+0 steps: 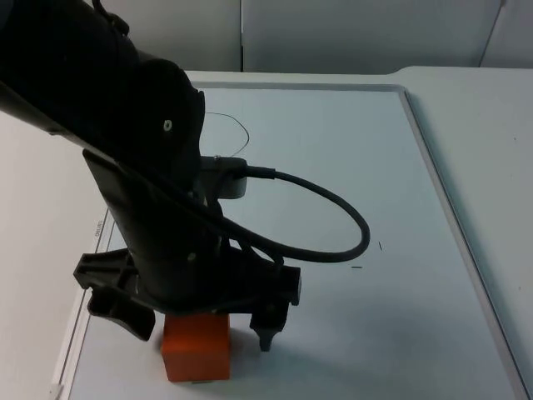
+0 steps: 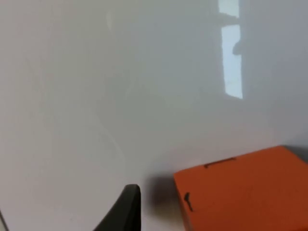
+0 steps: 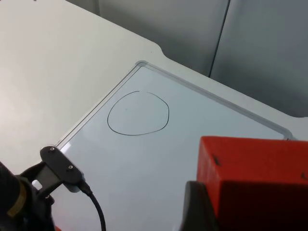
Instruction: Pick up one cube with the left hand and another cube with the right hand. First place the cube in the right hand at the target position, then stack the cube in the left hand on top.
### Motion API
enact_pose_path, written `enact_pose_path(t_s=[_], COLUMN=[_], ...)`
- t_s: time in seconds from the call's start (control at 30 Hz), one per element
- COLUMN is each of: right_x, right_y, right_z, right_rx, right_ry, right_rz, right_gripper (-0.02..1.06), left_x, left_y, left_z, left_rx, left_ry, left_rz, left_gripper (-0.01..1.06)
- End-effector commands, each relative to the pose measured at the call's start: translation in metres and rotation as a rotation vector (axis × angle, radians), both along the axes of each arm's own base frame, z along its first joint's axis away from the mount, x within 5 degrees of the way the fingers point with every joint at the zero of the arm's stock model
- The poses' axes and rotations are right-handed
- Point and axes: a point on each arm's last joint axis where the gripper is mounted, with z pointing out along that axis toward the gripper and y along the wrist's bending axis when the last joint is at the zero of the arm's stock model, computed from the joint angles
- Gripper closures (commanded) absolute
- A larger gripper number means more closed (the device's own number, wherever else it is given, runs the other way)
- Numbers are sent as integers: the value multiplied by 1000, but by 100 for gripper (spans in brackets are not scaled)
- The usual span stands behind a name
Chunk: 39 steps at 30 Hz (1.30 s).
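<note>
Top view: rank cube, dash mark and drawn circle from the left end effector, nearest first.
1. Cube, inside the open left end effector.
2. Dash mark, mid-board.
3. Circle, far end near the wall.

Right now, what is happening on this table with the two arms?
The left gripper is low over an orange cube at the near edge of the whiteboard, its fingers open on either side of it, not yet closed. The right gripper already holds a second orange cube above the board. The drawn circle is still without a cube.
</note>
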Motion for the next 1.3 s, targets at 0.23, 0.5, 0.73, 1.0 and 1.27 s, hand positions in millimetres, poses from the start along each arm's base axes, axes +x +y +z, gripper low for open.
enact_pose_path(t_s=[0.23, 0.5, 0.73, 1.0, 1.27], right_x=[0, 0, 0, 2, 36], right_y=[1, 1, 1, 2, 24], right_z=[0, 0, 0, -4, -39], right_rx=[1, 1, 1, -18, -109], right_ry=[-11, -11, -7, 27, 172], right_rz=[8, 8, 9, 8, 7], right_gripper=[105, 105, 105, 105, 105], left_x=[0, 0, -8, -60, -88], left_y=[-3, -2, 4, 51, 77], left_z=[1, 9, 76, 196, 229], left_rx=[-8, -14, -106, -228, -265], left_ry=[-10, -22, -170, -431, -519], left_rz=[3, -21, -159, -343, -349], left_gripper=[53, 100, 100, 100, 100])
